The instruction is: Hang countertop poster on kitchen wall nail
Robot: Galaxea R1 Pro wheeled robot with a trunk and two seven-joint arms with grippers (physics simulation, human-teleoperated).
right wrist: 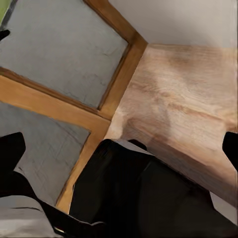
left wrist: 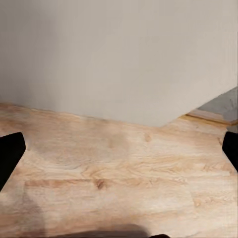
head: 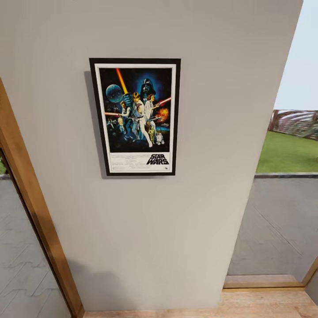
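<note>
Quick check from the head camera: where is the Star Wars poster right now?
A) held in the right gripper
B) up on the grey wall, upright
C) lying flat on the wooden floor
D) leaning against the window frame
B: the poster sits flat and upright on the grey wall, well above the wooden floor, with nothing holding it.

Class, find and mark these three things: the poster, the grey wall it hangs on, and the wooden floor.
poster (head: pixel 134 117), head view, middle of the dark blue artwork.
grey wall (head: pixel 145 229), head view, bare stretch below the poster.
wooden floor (left wrist: pixel 119 173), left wrist view, middle of the boards.
</note>
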